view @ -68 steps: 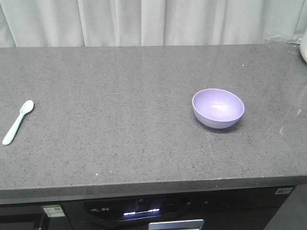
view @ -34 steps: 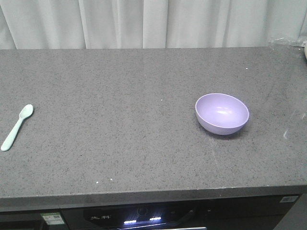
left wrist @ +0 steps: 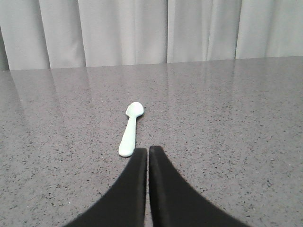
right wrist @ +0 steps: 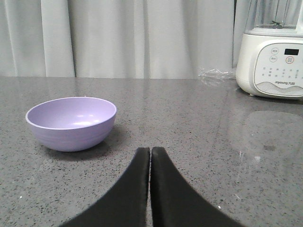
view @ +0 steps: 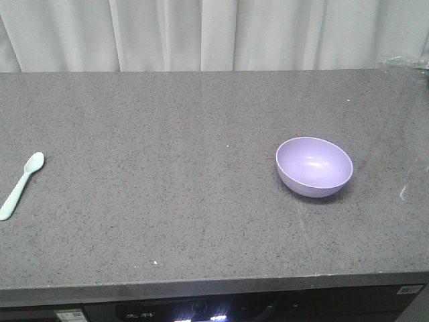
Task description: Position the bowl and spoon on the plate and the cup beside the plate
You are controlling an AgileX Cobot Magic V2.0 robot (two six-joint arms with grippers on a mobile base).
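A speckled grey counter [view: 167, 215] spanned the frame, white curtains [view: 201, 33] along the top, the bowl [view: 314, 166] centre-right and the spoon [view: 20, 184] at the left edge. The left gripper [left wrist: 148, 151] and right gripper [right wrist: 150, 152] were clenched, empty.

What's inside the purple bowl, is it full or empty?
Empty. The bowl stands upright, and its inside shows only bare purple.

Brightness: soft, even light is filling all three views.
Shadows: the bowl [view: 314, 166] is casting a faint shadow to its lower right on the counter [view: 167, 201]. The spoon [left wrist: 130, 129] is casting almost none.
Glare: in the wrist views the counter is mirroring the curtain [left wrist: 142, 33] in pale streaks. A small highlight is glinting inside the bowl.
Exposure: the curtain is washing out toward white.
Focus: the left gripper [left wrist: 147, 149] and right gripper [right wrist: 150, 150] are showing slightly soft edges.
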